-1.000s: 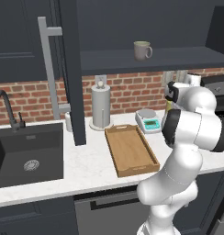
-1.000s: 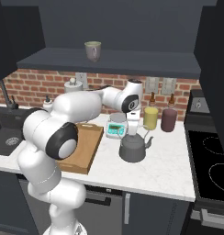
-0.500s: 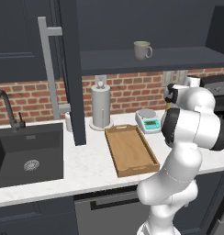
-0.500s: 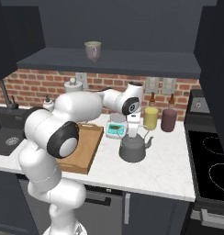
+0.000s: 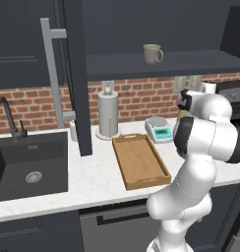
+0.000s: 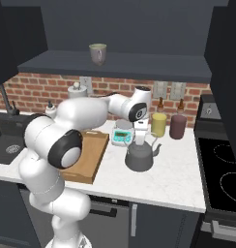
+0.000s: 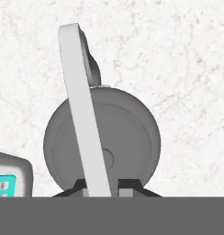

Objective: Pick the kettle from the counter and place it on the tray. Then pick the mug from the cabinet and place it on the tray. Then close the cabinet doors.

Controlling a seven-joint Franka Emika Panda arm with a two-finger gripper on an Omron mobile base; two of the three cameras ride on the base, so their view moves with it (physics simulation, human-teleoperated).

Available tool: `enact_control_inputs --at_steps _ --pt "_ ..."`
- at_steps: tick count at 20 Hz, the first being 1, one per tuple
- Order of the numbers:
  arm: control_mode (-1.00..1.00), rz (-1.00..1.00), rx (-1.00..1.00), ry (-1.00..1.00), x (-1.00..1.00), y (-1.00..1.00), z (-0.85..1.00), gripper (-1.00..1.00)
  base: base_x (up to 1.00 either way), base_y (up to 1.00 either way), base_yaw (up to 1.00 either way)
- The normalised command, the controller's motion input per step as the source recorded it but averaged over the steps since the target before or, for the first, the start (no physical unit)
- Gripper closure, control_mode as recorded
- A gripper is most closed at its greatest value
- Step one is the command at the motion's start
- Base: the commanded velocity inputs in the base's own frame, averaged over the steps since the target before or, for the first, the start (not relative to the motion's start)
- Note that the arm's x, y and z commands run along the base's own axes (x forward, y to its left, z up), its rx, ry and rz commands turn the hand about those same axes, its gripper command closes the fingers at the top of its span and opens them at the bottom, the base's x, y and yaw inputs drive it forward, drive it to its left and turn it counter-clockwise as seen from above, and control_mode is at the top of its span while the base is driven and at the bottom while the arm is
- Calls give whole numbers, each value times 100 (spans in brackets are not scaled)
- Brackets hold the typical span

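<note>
The dark grey kettle (image 6: 139,158) stands on the white counter (image 6: 178,179), right of the wooden tray (image 6: 86,157). My gripper (image 6: 140,139) points straight down over it and is shut on the arched handle (image 7: 81,105). In the hand view the light handle runs up from between my dark fingertips (image 7: 128,184), over the kettle (image 7: 127,133). The tray (image 5: 141,160) holds nothing. A grey-green mug (image 5: 152,54) sits on the shelf of the navy cabinet (image 5: 166,64); the mug (image 6: 97,53) is up and left of my hand. The left cabinet door (image 5: 75,74) stands open.
A paper-towel roll (image 5: 107,114) and a small scale (image 5: 159,130) stand behind the tray. A yellow jar (image 6: 158,124) and a maroon bottle (image 6: 178,127) sit close behind the kettle. The dark sink (image 5: 28,167) lies far left, and a black stovetop (image 6: 221,172) far right.
The fingers have closed from wide open onto the kettle's handle. The arm and the kettle have hardly moved.
</note>
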Motion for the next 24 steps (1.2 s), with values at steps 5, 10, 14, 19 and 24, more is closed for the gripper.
enact_control_inputs --at_steps 5,10,14,19,24 --pt "-100 -4 0 -11 -25 12 17 100 0 0 0" --pt "-100 -1 0 -16 -40 14 56 100 0 0 0" --pt "-100 0 0 -14 -39 37 66 100 0 0 0" --pt "-100 0 0 -3 -27 66 58 100 0 0 0" --pt "-100 0 0 0 -4 95 39 100 0 0 0"
